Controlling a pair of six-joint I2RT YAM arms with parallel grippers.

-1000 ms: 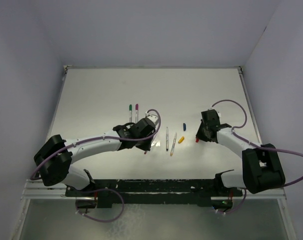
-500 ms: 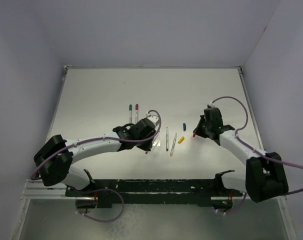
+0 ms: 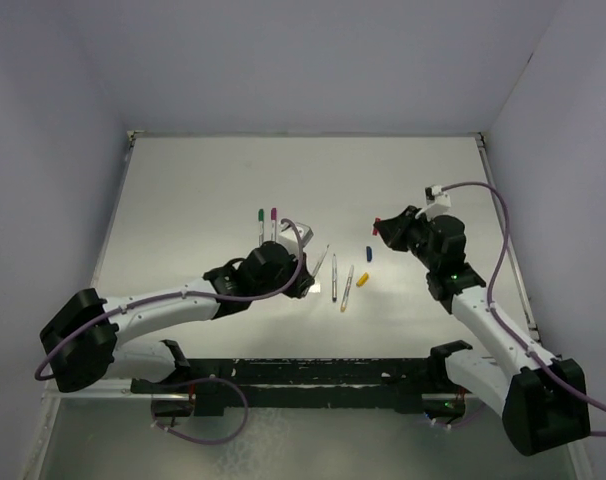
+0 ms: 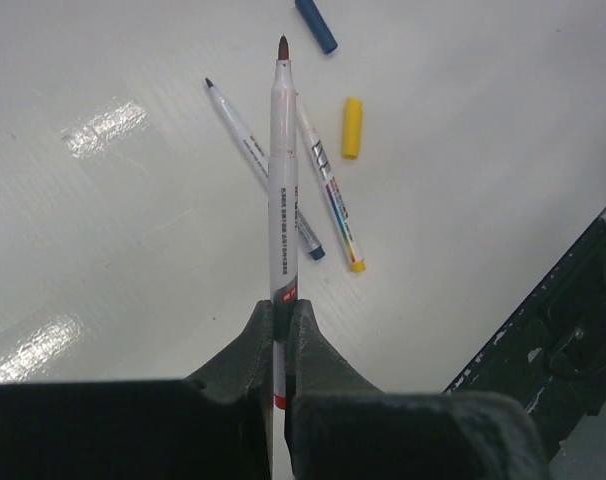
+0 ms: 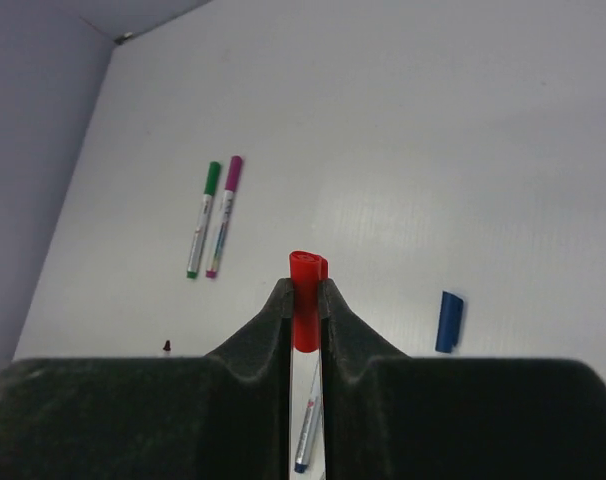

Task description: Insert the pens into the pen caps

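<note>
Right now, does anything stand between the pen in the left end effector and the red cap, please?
Nothing visible does: only open air separates the held pen from the red cap in the right end effector; loose pens lie on the table.

— Can any writing be read here?
— Not really. The nearest pen (image 4: 283, 190) has small dark print along its barrel, and so do the yellow-ended pen (image 4: 328, 195) and the blue-ended pen (image 4: 240, 132). All the letters are too small to read.
</note>
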